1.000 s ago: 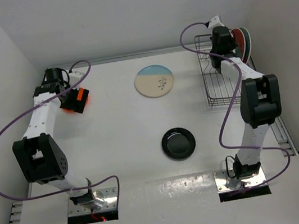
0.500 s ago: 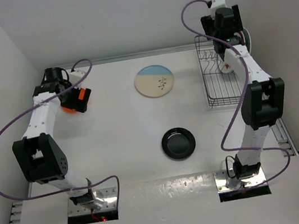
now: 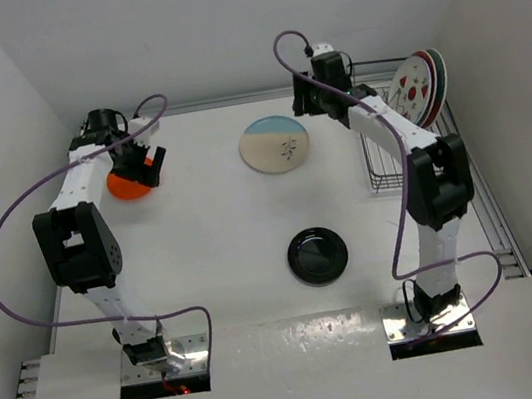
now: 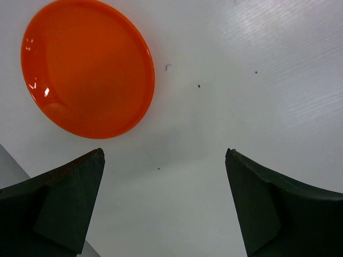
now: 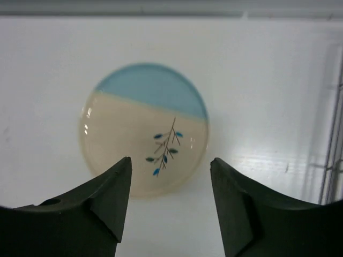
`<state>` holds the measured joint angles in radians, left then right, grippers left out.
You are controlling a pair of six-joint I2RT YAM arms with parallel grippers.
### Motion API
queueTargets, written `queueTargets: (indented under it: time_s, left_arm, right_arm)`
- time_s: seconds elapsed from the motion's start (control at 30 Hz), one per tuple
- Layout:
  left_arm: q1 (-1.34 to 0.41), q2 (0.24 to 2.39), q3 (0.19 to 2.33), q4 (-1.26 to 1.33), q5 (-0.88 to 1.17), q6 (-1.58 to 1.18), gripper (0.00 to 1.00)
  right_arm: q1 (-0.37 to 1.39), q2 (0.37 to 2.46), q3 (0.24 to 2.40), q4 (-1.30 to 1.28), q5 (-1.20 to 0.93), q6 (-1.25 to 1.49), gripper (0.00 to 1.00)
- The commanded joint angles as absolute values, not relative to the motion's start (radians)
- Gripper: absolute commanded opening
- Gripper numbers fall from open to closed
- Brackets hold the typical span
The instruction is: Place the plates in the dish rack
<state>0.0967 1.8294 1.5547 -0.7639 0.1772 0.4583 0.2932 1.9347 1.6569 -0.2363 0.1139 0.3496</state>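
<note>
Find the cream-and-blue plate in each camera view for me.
Top external: the cream-and-blue plate lies upper centre, left of the dish rack.
Left wrist: not in it.
Right wrist: it fills the middle of the frame.
Shared landmark: the dish rack, wires at the right wrist view's right edge.

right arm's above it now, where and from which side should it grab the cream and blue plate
The rim of the cream-and-blue plate nearest the right gripper, from above at a slant. It lies flat on the table, so only its edge lets the fingers pinch.
</note>
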Motion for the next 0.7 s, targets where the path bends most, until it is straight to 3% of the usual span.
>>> queueTargets:
  time_s: [0.0, 0.03, 0.13, 0.47, 0.6, 0.67]
  left_arm:
    - [0.078, 1.822, 1.615, -0.744, 0.222, 0.448, 1.0]
    - [0.078, 1.833, 1.626, -0.744, 0.222, 0.448, 1.0]
    - [0.057, 1.844, 1.626, -0.744, 0.146, 0.448, 1.0]
    - [0.037, 1.91, 1.741, -0.816, 0.087, 0.457, 1.0]
    - [0.037, 1.934, 1.767, -0.827, 0.078, 0.457, 1.0]
    - [0.037, 1.945, 1.778, -0.827, 0.078, 0.457, 1.0]
  right_arm:
    - [0.276, 1.986, 1.646, -0.267, 0.041, 0.544, 0.62]
    - [0.276, 2.029, 1.643, -0.261, 0.041, 0.56, 0.68]
    - [0.278, 2.112, 1.676, -0.276, 0.073, 0.601, 0.7]
    - [0.262, 2.321, 1.784, -0.382, 0.109, 0.759, 0.58]
    - [0.253, 2.351, 1.769, -0.359, 0.066, 0.817, 0.43]
    - [0.247, 2.356, 1.755, -0.359, 0.071, 0.848, 0.29]
